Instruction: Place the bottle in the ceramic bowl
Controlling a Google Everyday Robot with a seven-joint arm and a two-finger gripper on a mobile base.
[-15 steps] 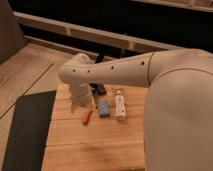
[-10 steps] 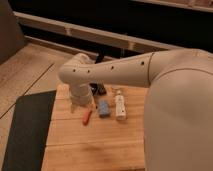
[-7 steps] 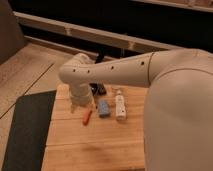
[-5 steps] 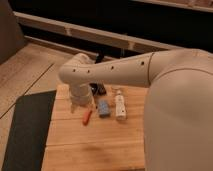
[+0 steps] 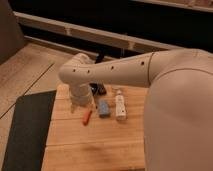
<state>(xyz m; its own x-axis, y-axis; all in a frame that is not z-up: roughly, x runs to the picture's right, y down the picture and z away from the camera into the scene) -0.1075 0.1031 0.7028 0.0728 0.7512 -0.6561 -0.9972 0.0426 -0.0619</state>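
Observation:
The white bottle [image 5: 120,105] lies on its side on the wooden table [image 5: 95,145], cap end pointing away from me. My arm reaches in from the right and bends down at the table's back left. The gripper [image 5: 79,103] hangs there well above the wood, about a bottle's length left of the bottle and holding nothing. A dark shape [image 5: 99,89] shows beside the wrist, mostly hidden by the arm. I cannot tell whether it is the ceramic bowl.
A blue block [image 5: 103,108] lies between the gripper and the bottle. A thin red-handled tool [image 5: 87,116] lies just in front of the gripper. A black mat [image 5: 25,130] covers the floor left of the table. My own white body fills the right side.

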